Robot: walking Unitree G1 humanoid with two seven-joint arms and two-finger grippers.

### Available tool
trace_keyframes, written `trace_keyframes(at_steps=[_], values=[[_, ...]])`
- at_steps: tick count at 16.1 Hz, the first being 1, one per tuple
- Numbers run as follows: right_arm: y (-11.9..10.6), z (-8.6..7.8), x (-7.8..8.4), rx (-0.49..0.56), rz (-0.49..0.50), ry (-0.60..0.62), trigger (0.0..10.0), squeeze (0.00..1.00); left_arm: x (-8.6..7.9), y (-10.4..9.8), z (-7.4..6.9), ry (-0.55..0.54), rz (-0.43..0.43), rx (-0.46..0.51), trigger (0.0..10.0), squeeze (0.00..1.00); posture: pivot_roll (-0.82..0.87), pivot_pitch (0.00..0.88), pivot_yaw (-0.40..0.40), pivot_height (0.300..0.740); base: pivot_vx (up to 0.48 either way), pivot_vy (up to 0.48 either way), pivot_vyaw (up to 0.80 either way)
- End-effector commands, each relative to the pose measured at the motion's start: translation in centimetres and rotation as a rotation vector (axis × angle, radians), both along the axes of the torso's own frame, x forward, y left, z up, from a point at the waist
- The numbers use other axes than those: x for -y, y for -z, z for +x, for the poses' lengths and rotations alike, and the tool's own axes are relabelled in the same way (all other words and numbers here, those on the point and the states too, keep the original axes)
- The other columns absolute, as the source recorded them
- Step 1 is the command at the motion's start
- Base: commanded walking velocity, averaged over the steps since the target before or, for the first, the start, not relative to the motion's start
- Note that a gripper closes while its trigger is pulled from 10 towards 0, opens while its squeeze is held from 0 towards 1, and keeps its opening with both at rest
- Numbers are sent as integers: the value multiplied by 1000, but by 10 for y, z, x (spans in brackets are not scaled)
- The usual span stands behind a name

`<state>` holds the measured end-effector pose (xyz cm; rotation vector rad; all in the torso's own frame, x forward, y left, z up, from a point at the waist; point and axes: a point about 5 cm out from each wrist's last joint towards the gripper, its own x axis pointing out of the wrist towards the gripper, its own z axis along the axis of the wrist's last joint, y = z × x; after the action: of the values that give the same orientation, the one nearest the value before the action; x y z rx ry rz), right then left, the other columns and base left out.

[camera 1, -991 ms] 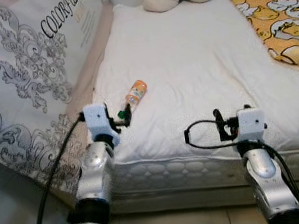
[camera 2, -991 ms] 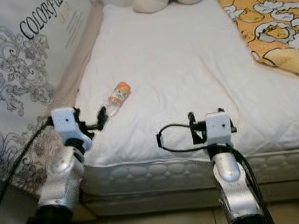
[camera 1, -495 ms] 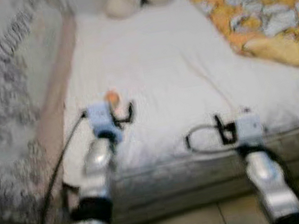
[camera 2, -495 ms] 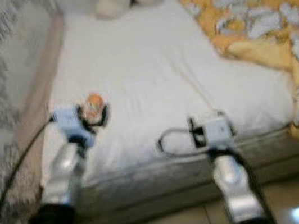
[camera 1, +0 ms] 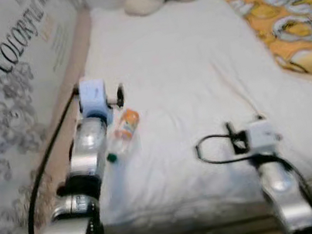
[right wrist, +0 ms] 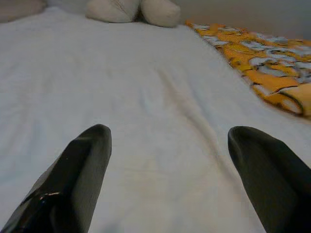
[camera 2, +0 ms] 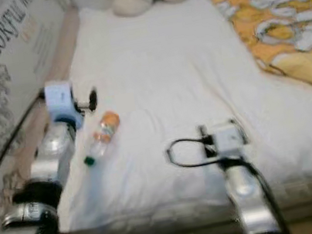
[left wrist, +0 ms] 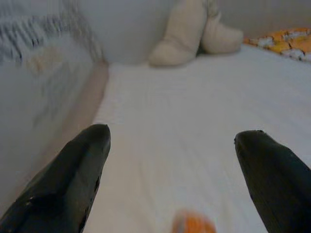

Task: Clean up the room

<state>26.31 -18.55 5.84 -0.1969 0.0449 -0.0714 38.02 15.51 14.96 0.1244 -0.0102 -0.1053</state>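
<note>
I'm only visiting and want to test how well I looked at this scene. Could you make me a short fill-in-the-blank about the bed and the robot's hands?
1. The small bottle lying on the white mattress has a ____ label.
2. The bottle lies closest to the robot's ____ hand.
3. The fingers of the right hand stand ____.
4. The blanket on the bed's far side is printed with ____.

Missing words: orange; left; open; ducks
</note>
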Motion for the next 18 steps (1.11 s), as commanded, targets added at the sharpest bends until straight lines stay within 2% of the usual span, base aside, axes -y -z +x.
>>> trace_keyframes(at_steps=[1, 3, 4, 5, 6, 8, 9, 10, 11, 13, 14, 18], values=[[-4, 1, -11, 18, 16, -31, 10000, 0, -12, 16, 0, 3, 36, -118, 10000, 0, -231, 0, 72, 719, 0, 0, 0], [-4, -13, -8, 11, 20, -25, 10000, 0, -7, 29, 5, 101, 77, -343, 10000, 0, -270, 0, 76, 719, 0, 0, 0], [1, -33, 1, -23, 51, 2, 10000, 0, -1, 37, 3, 130, 90, -399, 10000, 0, -304, 0, 75, 719, 0, 0, 0], [6, -50, 5, -58, 60, 7, 10000, 0, 2, 40, 3, 134, 82, -420, 10000, 0, -322, 0, 74, 719, 0, 0, 0], [7, -56, 6, -72, 61, 5, 10000, 0, 4, 42, 2, 137, 78, -428, 10000, 0, -328, 0, 73, 719, 0, 0, 0], [14, -97, 12, -150, 56, 15, 10000, 0, 12, 48, 0, 136, 36, -470, 10000, 0, -391, 69, 72, 719, 0, 0, 0], [12, -108, 13, -165, 44, 19, 10000, 0, 17, 49, 0, 150, 6, -477, 10000, 0, -414, 88, 70, 719, 0, 0, 0], [10, -112, 13, -167, 41, 20, 10000, 0, 18, 49, 0, 156, -2, -477, 10000, 0, -419, 93, 70, 719, 0, 0, 0], [6, -119, 13, -178, 33, 22, 10000, 0, 27, 45, 1, 208, -14, -446, 10000, 0, -446, 117, 70, 719, 0, 0, 0], [3, -126, 11, -187, 35, 21, 10000, 0, 27, 47, 0, 208, -5, -451, 10000, 0, -456, 131, 66, 719, 0, 0, 0], [0, -132, 8, -197, 31, 4, 10000, 0, 27, 50, -1, 202, 66, -450, 10000, 0, -464, 150, 59, 719, 0, 0, 0], [-7, -146, 1, -231, 25, -32, 10000, 0, 14, 52, -1, 121, 141, -451, 10000, 0, -472, 183, 44, 719, 0, 0, 0]])
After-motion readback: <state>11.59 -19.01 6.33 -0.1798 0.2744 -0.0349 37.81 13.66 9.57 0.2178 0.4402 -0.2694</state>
